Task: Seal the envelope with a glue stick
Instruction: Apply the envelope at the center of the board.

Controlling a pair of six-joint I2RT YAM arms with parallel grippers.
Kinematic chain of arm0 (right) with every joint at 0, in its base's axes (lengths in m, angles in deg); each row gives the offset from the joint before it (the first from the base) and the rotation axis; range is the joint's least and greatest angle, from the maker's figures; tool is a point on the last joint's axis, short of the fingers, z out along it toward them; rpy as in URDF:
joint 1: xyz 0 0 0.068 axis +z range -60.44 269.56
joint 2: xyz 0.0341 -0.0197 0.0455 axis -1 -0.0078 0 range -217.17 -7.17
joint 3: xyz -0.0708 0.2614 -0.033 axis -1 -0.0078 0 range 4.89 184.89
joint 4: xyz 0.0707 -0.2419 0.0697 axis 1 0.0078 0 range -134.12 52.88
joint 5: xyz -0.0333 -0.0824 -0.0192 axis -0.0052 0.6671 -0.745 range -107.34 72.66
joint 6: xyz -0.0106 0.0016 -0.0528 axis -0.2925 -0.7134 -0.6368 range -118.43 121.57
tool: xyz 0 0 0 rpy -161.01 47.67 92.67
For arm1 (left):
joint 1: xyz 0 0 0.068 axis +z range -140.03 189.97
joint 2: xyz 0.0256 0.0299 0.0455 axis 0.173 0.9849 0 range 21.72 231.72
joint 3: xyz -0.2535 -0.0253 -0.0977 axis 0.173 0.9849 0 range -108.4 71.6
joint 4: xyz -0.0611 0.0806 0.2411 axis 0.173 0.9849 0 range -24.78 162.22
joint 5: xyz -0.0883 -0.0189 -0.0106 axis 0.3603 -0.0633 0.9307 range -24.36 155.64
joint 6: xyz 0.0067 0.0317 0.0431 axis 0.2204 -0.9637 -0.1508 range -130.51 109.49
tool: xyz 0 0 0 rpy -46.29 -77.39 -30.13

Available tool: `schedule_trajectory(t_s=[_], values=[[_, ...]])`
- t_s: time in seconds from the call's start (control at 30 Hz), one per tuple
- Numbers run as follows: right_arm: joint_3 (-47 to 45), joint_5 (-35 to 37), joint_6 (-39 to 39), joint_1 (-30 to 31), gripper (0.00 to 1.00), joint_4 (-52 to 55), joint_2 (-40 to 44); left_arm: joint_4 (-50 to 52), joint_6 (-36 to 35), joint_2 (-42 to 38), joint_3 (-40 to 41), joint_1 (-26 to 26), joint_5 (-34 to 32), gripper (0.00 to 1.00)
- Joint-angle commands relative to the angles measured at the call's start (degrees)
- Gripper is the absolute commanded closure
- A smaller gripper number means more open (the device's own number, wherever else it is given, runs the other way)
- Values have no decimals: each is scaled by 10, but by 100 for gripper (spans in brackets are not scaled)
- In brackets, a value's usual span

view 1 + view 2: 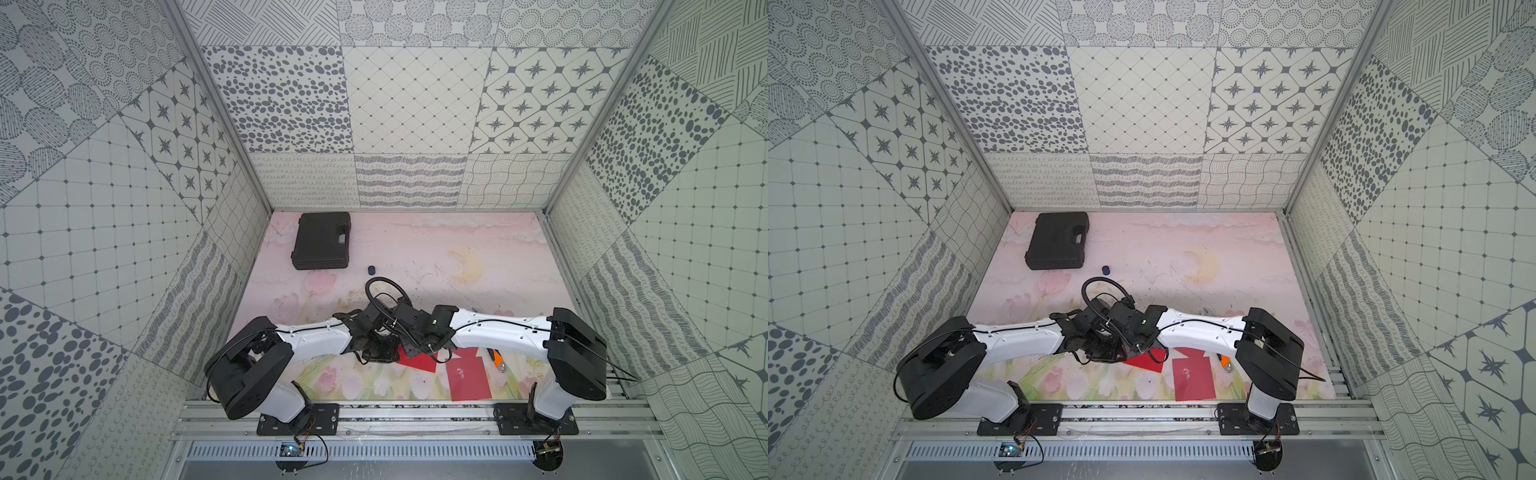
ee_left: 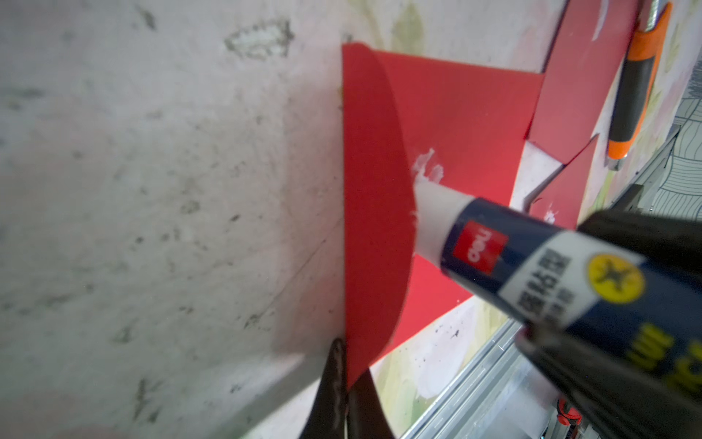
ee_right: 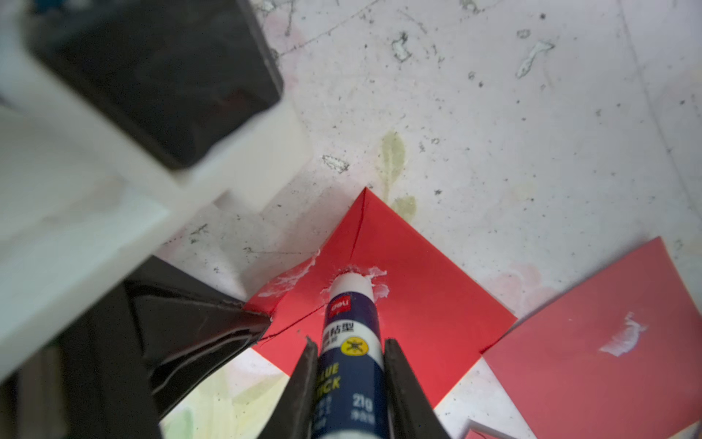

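Observation:
A red envelope (image 2: 456, 125) lies near the table's front edge, also visible in a top view (image 1: 419, 362). My left gripper (image 2: 347, 365) is shut on the edge of its raised flap (image 2: 374, 190) and holds it up off the body. My right gripper (image 3: 351, 353) is shut on the glue stick (image 3: 351, 334), a dark blue and white tube with its cap off. Its white tip presses on the envelope (image 3: 418, 289) just under the flap, with white glue smears around it. In both top views the two wrists meet over the envelope and hide most of it.
A second red envelope (image 1: 467, 378) with a glue smear lies just right of the first. An orange-handled wrench (image 1: 496, 358) lies beyond it. The dark blue cap (image 1: 371, 270) sits mid-table and a black case (image 1: 322, 241) at the back left. The metal rail (image 1: 415, 409) runs close in front.

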Motion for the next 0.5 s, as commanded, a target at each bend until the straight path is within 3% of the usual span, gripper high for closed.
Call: schedule_trajectory(t_s=[0.0, 0.2, 0.47], values=[[4, 62, -4, -10, 100, 15, -17, 5, 1, 5, -3, 2, -6, 100], [-6, 63, -1, -13, 100, 17, -15, 6, 1, 5, -4, 2, -8, 100], [-33, -92, -22, -12, 100, -57, -1, 7, 1, 8, -9, 2, -6, 100]])
